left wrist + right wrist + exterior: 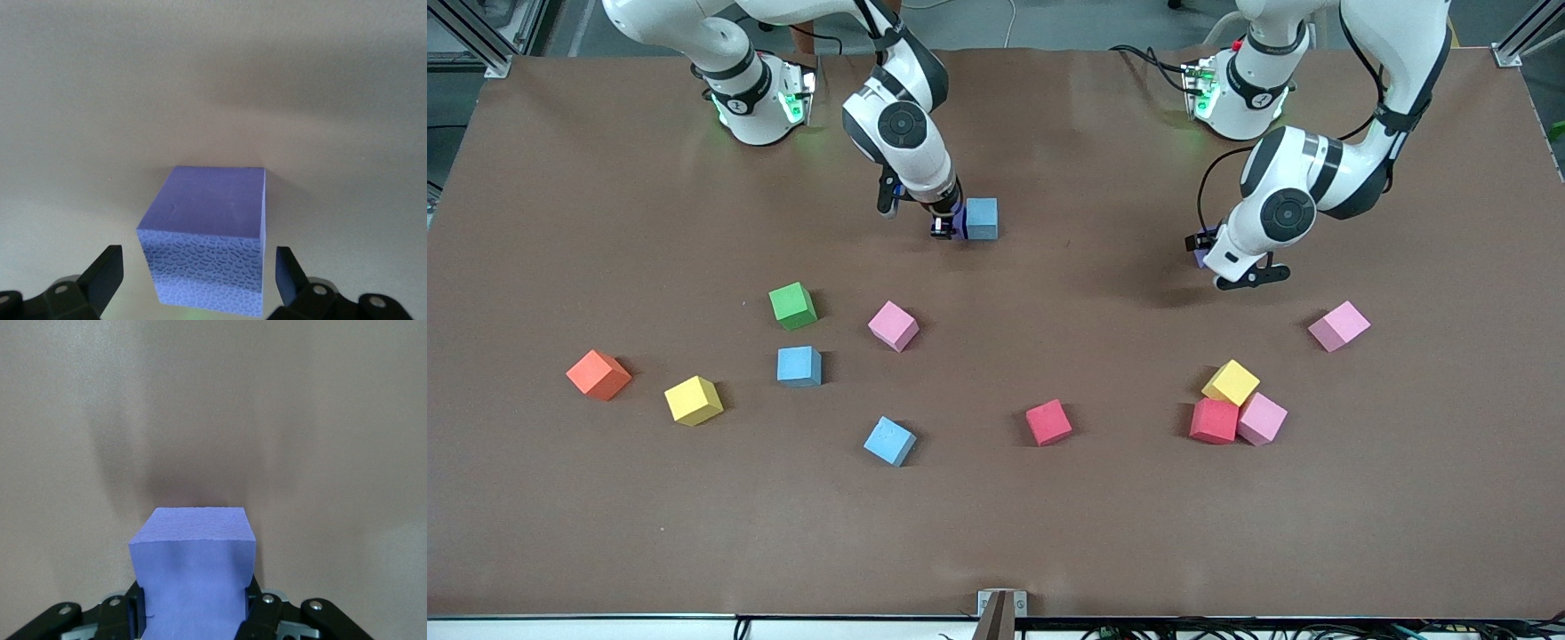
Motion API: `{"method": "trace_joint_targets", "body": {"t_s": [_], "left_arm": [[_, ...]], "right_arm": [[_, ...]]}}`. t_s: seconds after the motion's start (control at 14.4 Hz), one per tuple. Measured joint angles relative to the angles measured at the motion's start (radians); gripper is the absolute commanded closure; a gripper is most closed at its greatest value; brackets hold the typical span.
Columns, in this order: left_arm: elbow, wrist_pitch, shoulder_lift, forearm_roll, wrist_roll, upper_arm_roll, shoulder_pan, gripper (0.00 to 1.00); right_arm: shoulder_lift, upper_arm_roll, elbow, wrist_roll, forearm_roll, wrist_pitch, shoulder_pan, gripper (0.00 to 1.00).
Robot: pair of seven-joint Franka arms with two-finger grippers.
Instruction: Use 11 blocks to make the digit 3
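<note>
My right gripper [943, 227] [193, 617] is shut on a purple block [193, 573], squeezing its sides, low over the table. In the front view this block [959, 222] shows as a sliver right beside a light blue block [981, 218]. My left gripper [1208, 256] [199, 280] is open and low, one finger [107, 273] on each side of another purple block [207, 227] that rests on the table without being touched. That block [1200, 258] barely peeks out under the left hand.
Loose blocks lie nearer the front camera: green [792, 305], pink [893, 325], two light blue [799, 365] [889, 441], yellow [693, 400], red [1048, 422], pink [1338, 325], an orange cube [599, 374]. Yellow [1231, 382], red [1214, 420] and pink [1262, 419] cluster together.
</note>
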Motion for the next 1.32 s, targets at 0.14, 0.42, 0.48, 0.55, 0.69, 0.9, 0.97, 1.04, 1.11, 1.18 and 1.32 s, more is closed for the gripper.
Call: {"method": "trace_joint_targets", "body": {"t_s": [0.14, 0.42, 0.48, 0.55, 0.69, 0.9, 0.97, 1.04, 1.11, 1.18, 1.32], "left_arm": [[-0.012, 0.023, 0.0, 0.0, -0.005, 0.001, 0.007, 0.52], [-0.005, 0.048, 0.0, 0.0, -0.081, 0.002, 0.028, 0.84], [0.006, 0.052, 0.0, 0.0, -0.128, 0.003, 0.031, 0.87], [0.023, 0.052, 0.0, 0.0, -0.19, 0.003, 0.032, 0.87], [0.073, 0.037, 0.001, -0.005, -0.359, 0.0, 0.027, 0.87], [0.177, -0.056, 0.009, -0.096, -0.616, -0.028, -0.023, 0.87], [0.205, -0.071, 0.015, -0.141, -0.705, -0.041, -0.052, 0.87], [0.234, -0.075, 0.024, -0.189, -0.808, -0.051, -0.09, 0.87], [0.264, -0.075, 0.037, -0.228, -0.909, -0.056, -0.131, 0.87], [0.299, -0.075, 0.055, -0.255, -1.014, -0.057, -0.173, 0.88], [0.387, -0.074, 0.108, -0.276, -1.229, -0.059, -0.248, 0.88]], "right_arm": [[0.002, 0.0, 0.004, -0.001, -0.001, 0.009, 0.003, 0.0], [0.016, -0.005, 0.016, -0.001, -0.001, 0.023, 0.028, 0.0], [0.018, -0.008, 0.019, -0.001, -0.001, 0.023, 0.028, 0.0], [0.019, -0.011, 0.02, -0.001, -0.001, 0.022, 0.028, 0.0], [0.021, -0.018, 0.022, -0.001, -0.001, 0.021, 0.028, 0.0], [0.023, -0.022, 0.024, -0.001, -0.001, 0.003, 0.028, 0.0], [0.023, -0.023, 0.026, -0.001, -0.001, -0.006, 0.028, 0.0], [0.021, -0.025, 0.031, -0.001, -0.001, -0.022, 0.028, 0.0], [0.017, -0.026, 0.036, -0.001, -0.001, -0.044, 0.028, 0.0], [0.009, -0.027, 0.043, -0.001, -0.001, -0.071, 0.028, 0.0], [-0.019, -0.028, 0.063, -0.001, -0.001, -0.154, 0.027, 0.0]]}}
